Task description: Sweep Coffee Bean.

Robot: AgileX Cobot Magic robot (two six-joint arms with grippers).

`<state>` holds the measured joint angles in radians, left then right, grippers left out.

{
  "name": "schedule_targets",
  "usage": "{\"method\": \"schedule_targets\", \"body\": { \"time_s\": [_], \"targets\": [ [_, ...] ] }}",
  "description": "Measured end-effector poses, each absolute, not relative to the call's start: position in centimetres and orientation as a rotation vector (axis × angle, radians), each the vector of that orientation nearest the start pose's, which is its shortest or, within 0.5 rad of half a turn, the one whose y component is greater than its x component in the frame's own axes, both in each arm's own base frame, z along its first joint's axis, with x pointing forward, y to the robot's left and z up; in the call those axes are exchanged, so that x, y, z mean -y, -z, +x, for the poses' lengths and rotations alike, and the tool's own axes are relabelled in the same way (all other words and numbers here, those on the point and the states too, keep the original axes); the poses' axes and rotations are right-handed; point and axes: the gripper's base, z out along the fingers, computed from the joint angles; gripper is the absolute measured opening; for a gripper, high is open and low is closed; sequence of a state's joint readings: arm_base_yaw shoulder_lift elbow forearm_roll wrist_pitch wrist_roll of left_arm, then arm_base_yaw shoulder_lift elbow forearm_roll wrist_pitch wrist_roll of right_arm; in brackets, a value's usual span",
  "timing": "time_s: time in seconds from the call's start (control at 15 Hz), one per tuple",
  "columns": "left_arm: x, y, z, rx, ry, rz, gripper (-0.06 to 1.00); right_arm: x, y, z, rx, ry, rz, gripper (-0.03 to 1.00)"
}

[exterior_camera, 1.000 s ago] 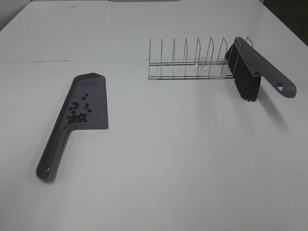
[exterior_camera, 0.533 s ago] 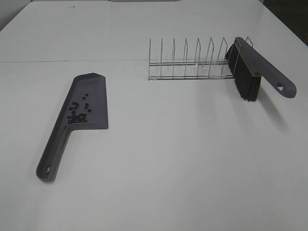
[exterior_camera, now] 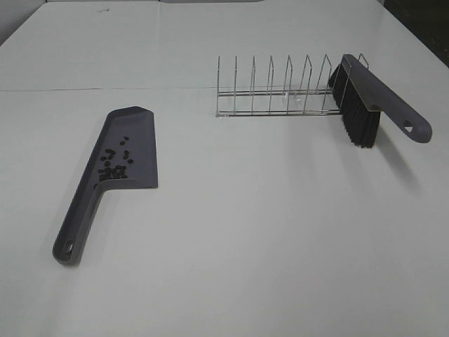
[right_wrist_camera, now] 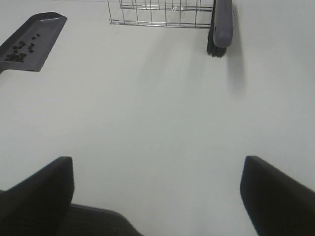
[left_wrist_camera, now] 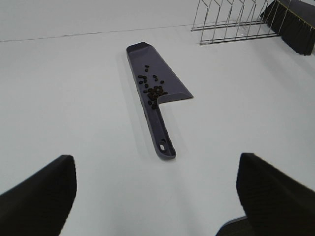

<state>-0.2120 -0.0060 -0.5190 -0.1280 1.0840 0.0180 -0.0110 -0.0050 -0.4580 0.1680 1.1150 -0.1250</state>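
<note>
Now tiny dark oval coffee beans (exterior_camera: 114, 163) lying in flat grey plastic dustpan (exterior_camera: 133, 133), bristly brush (exterior_camera: 365, 105) leaning on wire rack (exterior_camera: 273, 91), both grippers' jaws standing apart, holding nothing

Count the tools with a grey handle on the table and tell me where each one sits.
2. The dustpan lies flat on the left of the table, with the coffee beans in it. The brush leans on the right end of the wire rack. None appears hidden.

High overview, two low wrist views
</note>
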Motion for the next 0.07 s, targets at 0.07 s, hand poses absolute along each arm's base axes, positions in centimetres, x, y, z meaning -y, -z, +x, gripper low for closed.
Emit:
{"method": "schedule_targets", "body": {
  "time_s": [0.07],
  "targets": [
    [0.81, -28.11, -1.14, -2.032, 0.274, 0.244, 0.79, -1.37, -26.23, -0.4, -2.121, -0.124, -0.131, 0.77]
  ]
}}
